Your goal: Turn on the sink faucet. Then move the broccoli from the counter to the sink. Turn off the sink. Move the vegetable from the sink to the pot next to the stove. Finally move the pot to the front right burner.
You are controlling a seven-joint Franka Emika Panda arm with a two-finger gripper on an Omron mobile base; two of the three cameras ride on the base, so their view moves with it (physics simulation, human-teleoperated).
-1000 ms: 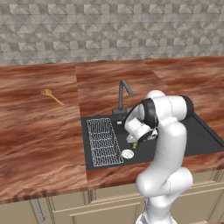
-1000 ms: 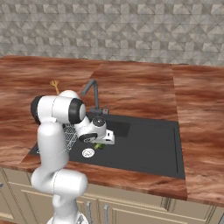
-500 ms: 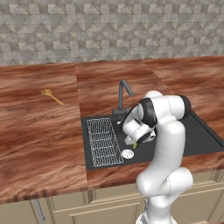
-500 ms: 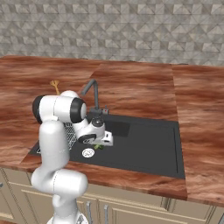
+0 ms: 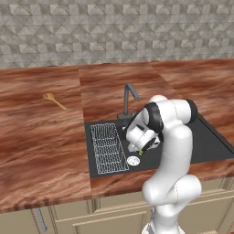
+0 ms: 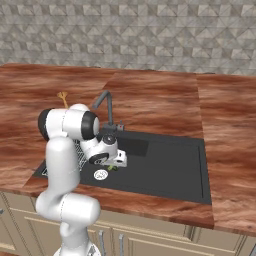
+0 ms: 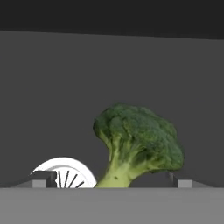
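A white arm bends low into 1 matte black sink, its gripper standing wide apart with 2 dark fingertips flanking 1 broccoli floret and clamped on nothing. In the hand view the floret's bumpy green head fills the middle and its pale stem drops between the tips; whether either tip touches it cannot be told. The broccoli lies on the basin floor just beside 1 round silver drain, under the hand. 1 white wire rack rests on the sink's draining side. 1 slim dark sink faucet rises from the basin's back edge, its bent spout over the basin. 1 wooden spoon lies on the reddish-brown counter, well apart from the sink.
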